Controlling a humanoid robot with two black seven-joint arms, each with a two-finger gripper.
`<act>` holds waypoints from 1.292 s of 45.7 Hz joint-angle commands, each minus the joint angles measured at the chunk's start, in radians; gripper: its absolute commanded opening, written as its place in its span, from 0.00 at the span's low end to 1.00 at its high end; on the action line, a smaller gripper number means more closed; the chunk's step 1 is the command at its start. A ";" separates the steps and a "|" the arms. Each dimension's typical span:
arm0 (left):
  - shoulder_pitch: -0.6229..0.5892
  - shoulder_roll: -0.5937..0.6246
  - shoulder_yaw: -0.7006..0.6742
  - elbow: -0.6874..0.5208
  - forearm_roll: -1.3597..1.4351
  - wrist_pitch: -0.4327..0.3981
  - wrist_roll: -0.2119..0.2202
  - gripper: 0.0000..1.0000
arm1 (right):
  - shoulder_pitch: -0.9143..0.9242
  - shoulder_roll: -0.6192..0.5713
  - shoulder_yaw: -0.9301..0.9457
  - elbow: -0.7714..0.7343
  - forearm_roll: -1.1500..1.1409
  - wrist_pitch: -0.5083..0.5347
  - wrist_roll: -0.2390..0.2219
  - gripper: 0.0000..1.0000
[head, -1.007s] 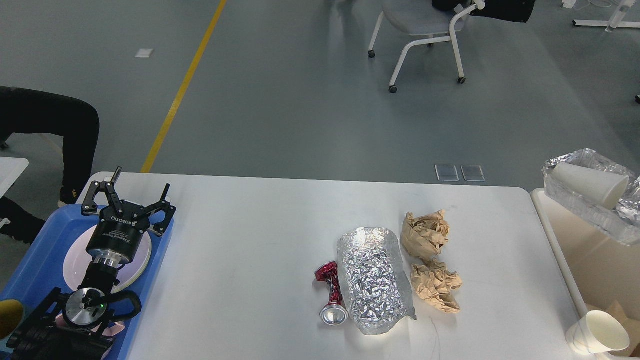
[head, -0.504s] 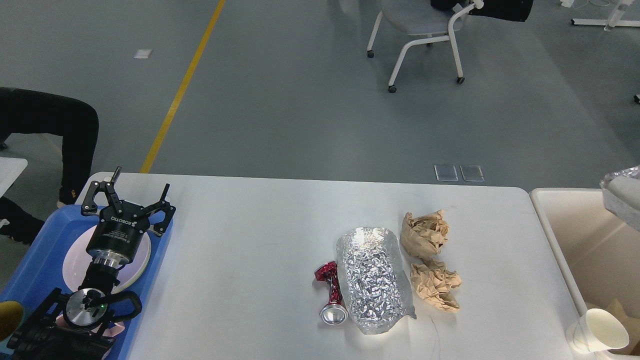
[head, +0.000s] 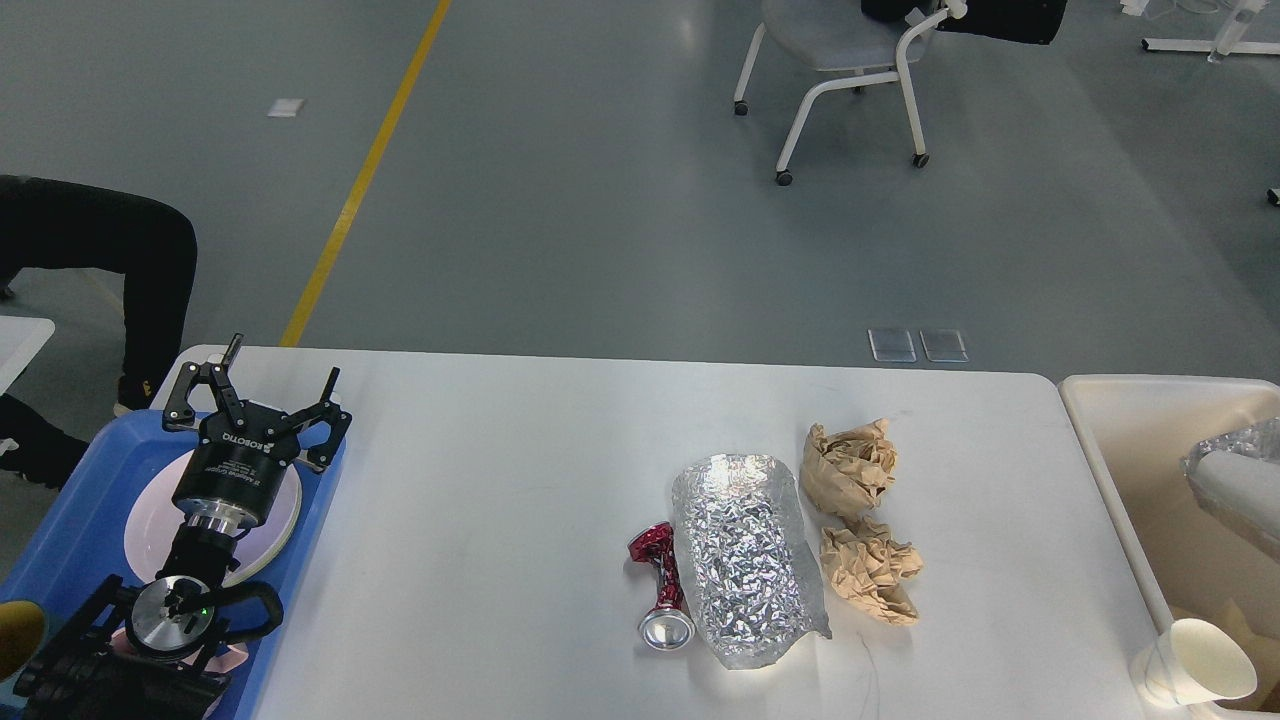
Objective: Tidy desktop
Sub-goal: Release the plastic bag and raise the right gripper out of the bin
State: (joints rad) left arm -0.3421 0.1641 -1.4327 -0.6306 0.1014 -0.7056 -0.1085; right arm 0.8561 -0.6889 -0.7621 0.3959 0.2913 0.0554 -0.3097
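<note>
Grey floor behind a white tabletop [head: 500,520] filling the lower view, foil tray [head: 1235,480] with cup had dropped lower into the beige bin [head: 1110,440] since a second ago, left claw [head: 262,395] unmoved, spread wide above the blue tray [head: 90,480], marked ROBOTIQ, right claw out of view, crushed red can [head: 662,585] touching the foil sheet [head: 745,555].

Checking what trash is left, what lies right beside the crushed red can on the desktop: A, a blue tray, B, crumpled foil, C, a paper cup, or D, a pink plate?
B: the crumpled foil lies against the crushed red can on the desktop.
</note>
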 commanded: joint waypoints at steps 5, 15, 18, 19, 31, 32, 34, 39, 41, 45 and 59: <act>0.000 0.000 0.000 0.000 0.000 0.000 0.000 0.96 | -0.172 0.172 -0.009 -0.236 -0.004 0.000 0.000 0.00; 0.000 0.000 0.000 0.000 0.000 0.000 0.000 0.96 | -0.250 0.258 -0.016 -0.342 -0.007 -0.002 0.000 0.00; 0.000 0.000 0.000 0.000 0.000 0.000 0.000 0.96 | -0.255 0.264 -0.016 -0.342 -0.009 -0.002 0.000 0.00; 0.000 0.000 0.000 0.000 0.000 0.000 0.000 0.96 | -0.256 0.264 -0.016 -0.342 -0.011 -0.002 0.000 0.00; 0.000 0.000 0.000 0.000 0.000 0.000 0.000 0.96 | -0.270 0.278 -0.016 -0.344 -0.015 -0.002 -0.002 0.00; 0.000 0.000 0.000 0.000 0.000 0.000 0.000 0.96 | -0.275 0.281 -0.016 -0.344 -0.015 -0.002 -0.002 0.00; 0.000 0.000 0.000 0.000 0.000 0.000 0.001 0.96 | -0.279 0.282 -0.016 -0.344 -0.017 -0.002 -0.002 0.00; 0.000 0.000 0.000 0.000 0.000 0.000 0.000 0.96 | -0.279 0.282 -0.014 -0.344 -0.015 -0.012 -0.002 0.00; 0.000 0.000 0.000 0.000 0.000 0.000 0.001 0.96 | -0.279 0.281 -0.014 -0.344 -0.015 -0.025 -0.002 0.28; 0.000 0.000 0.000 0.000 0.000 0.000 0.000 0.96 | -0.279 0.276 -0.010 -0.345 -0.015 -0.090 -0.002 0.82; 0.000 0.000 0.000 0.000 0.000 0.000 0.000 0.96 | -0.269 0.276 -0.006 -0.327 -0.015 -0.134 -0.003 1.00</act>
State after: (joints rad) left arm -0.3421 0.1641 -1.4327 -0.6305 0.1013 -0.7056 -0.1088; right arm 0.5769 -0.4081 -0.7675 0.0607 0.2761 -0.0781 -0.3128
